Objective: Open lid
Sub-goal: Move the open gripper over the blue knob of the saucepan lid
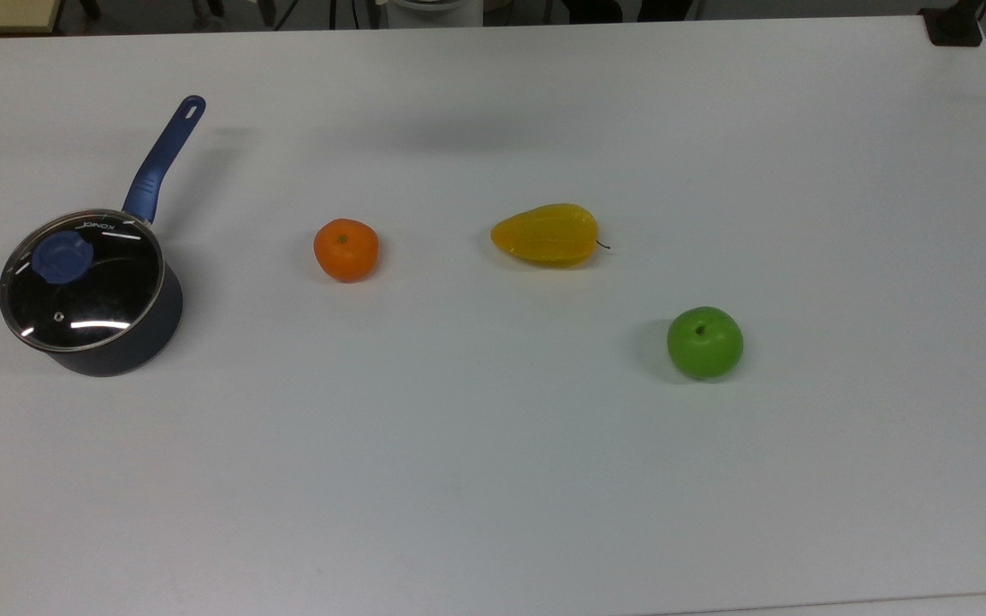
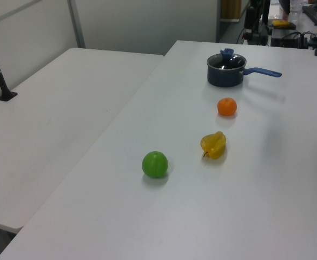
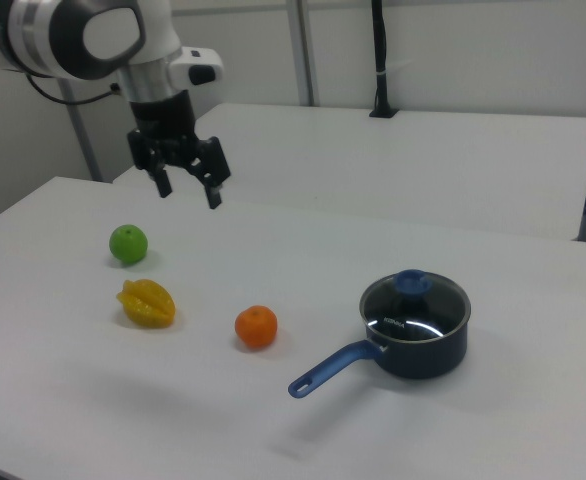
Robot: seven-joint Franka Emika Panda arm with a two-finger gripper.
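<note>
Lid: I see the lid seated flat on the saucepan, closed, its blue knob on top; in the right view the lid covers the pan's whole mouth.
Saucepan: it stands on the white worktop at the top view's left, handle pointing up and to the top view's right.
Claw: in the right view I have the claw hanging in the air well apart from the saucepan, toward the right view's upper left, fingers spread wide and holding nothing.
Orange: the orange sits nearest the saucepan, to the top view's right of it.
Yellow fruit: the yellow fruit lies farther from the saucepan, beyond the orange.
Green apple: the green apple is farthest from the saucepan; in the right view the claw hangs above the worktop near the green apple.
</note>
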